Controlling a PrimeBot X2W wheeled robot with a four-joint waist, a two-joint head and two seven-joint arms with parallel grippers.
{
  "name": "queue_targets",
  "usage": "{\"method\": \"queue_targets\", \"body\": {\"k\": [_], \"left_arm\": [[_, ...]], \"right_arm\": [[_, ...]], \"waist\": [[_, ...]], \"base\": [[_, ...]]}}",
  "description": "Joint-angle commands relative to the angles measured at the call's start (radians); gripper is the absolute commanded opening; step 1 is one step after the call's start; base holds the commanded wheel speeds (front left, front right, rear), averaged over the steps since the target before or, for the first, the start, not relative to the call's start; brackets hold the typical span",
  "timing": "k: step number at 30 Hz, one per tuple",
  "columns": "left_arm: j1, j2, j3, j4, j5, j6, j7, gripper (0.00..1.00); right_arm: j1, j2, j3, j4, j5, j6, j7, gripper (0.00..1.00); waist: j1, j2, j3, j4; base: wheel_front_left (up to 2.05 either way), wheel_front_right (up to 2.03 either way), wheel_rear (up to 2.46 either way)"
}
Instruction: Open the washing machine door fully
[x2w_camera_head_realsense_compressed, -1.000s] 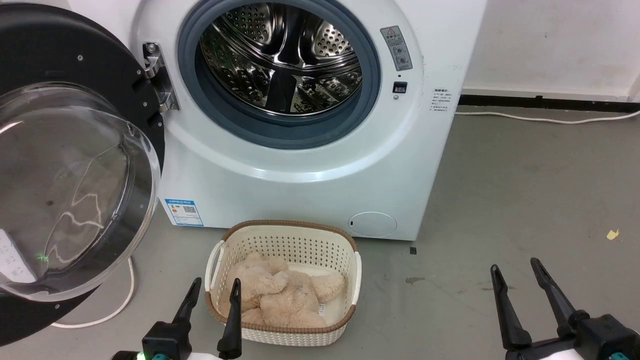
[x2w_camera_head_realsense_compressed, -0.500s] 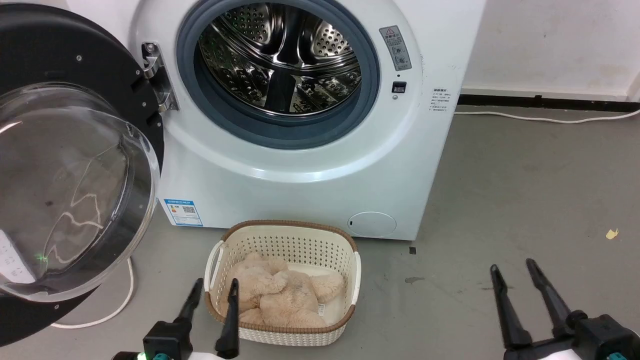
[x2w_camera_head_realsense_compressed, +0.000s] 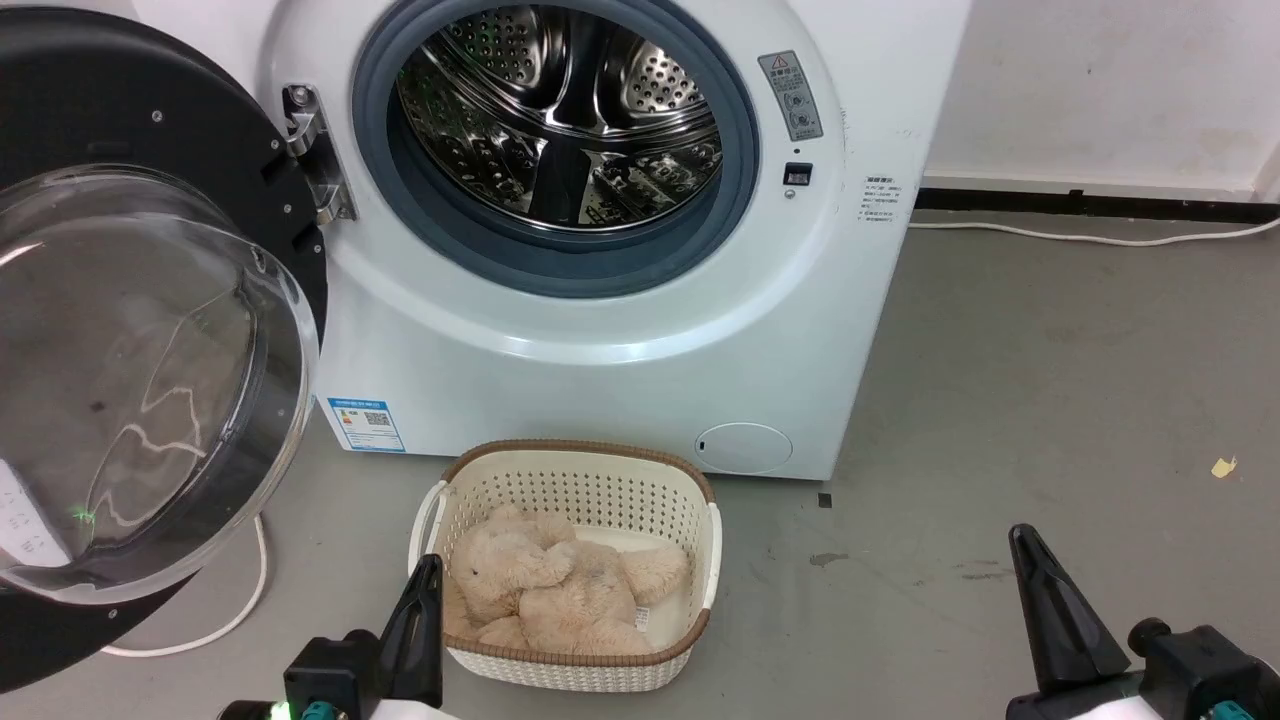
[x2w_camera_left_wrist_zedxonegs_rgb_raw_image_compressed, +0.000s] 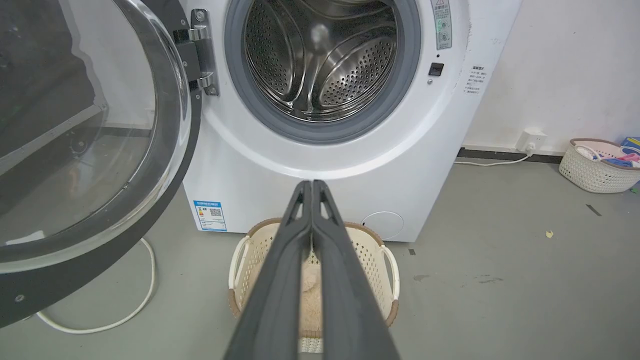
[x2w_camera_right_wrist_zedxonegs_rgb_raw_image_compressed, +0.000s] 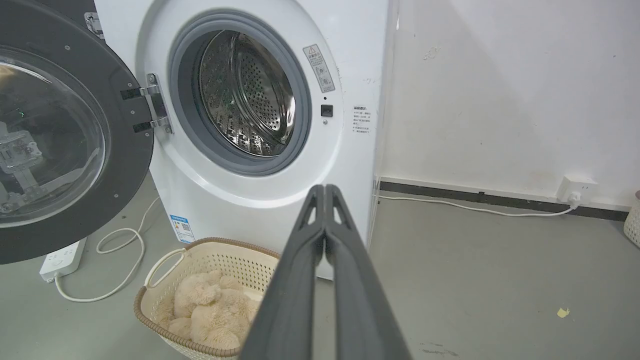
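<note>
The washing machine door (x2w_camera_head_realsense_compressed: 150, 330) stands swung wide to the left on its metal hinge (x2w_camera_head_realsense_compressed: 318, 155), its black rim and bulging clear glass bowl facing me; the same door (x2w_camera_left_wrist_zedxonegs_rgb_raw_image_compressed: 90, 145) (x2w_camera_right_wrist_zedxonegs_rgb_raw_image_compressed: 55, 135) appears in both wrist views. The grey-ringed steel drum mouth (x2w_camera_head_realsense_compressed: 555, 130) is uncovered. My left gripper (x2w_camera_head_realsense_compressed: 428, 575) is low at the bottom left, shut with nothing held, its fingers (x2w_camera_left_wrist_zedxonegs_rgb_raw_image_compressed: 311, 186) pressed together. My right gripper (x2w_camera_head_realsense_compressed: 1022, 540) is low at the bottom right, also shut and holding nothing, and its fingertips (x2w_camera_right_wrist_zedxonegs_rgb_raw_image_compressed: 325, 190) touch. Both are well clear of the door.
A cream basket (x2w_camera_head_realsense_compressed: 700, 540) holding a beige plush toy (x2w_camera_head_realsense_compressed: 545, 585) sits on the floor before the machine. A white cable (x2w_camera_head_realsense_compressed: 235, 615) loops under the door, and a power strip (x2w_camera_right_wrist_zedxonegs_rgb_raw_image_compressed: 62, 260) lies nearby. Another basket (x2w_camera_left_wrist_zedxonegs_rgb_raw_image_compressed: 597, 167) stands by the right wall.
Both grippers have gone from open to shut, each pair of fingers closing together. The door and basket have not moved.
</note>
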Motion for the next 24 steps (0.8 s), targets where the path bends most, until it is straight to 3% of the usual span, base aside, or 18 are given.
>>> {"method": "queue_targets", "body": {"k": [1,24], "left_arm": [[-0.006,-0.007,0.010,-0.004,0.013,-0.008,0.005,0.00],[-0.016,-0.036,0.062,-0.015,0.068,-0.042,0.044,0.00]], "right_arm": [[-0.011,0.000,0.001,0.004,-0.006,0.000,0.008,0.00],[-0.032,0.001,0.003,0.011,-0.021,0.000,0.049,0.00]], "waist": [[0.0000,0.0000,0.000,0.000],[0.0000,0.0000,0.002,-0.002]], "base": [[0.00,0.00,0.00],[0.00,0.00,0.00]]}}
